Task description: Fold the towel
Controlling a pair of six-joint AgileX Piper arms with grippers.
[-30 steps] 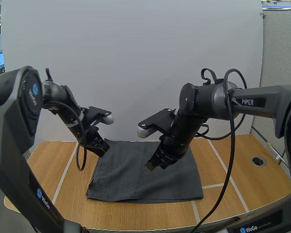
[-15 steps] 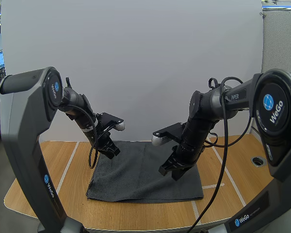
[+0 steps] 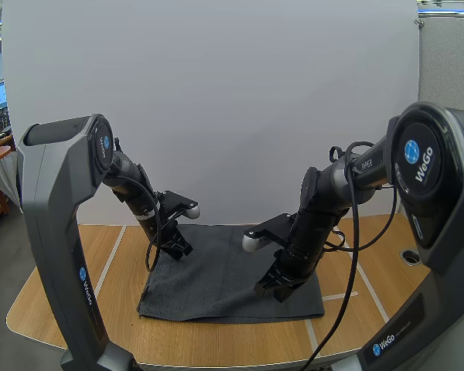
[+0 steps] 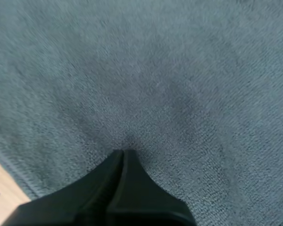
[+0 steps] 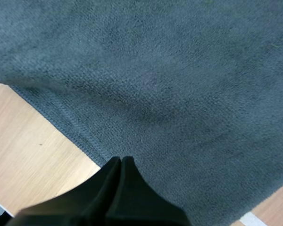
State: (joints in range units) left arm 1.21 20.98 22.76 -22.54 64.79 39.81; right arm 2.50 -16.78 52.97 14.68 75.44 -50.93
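Note:
A dark grey towel lies flat on the wooden table, folded into a rectangle. My left gripper is shut and sits low over the towel's far left part; in the left wrist view its fingers lie together as one wedge with the tip on the towel. My right gripper is shut too, down at the towel's near right part. In the right wrist view its tip rests just inside the towel's hemmed edge.
Bare wood shows left, right and in front of the towel, with white tape lines across the table. A round grommet hole sits at the far right. The table's front edge runs close below the towel.
Both grippers have come down onto the towel. The left one moved right and lower to the far left part; the right one moved right and down to the near right part.

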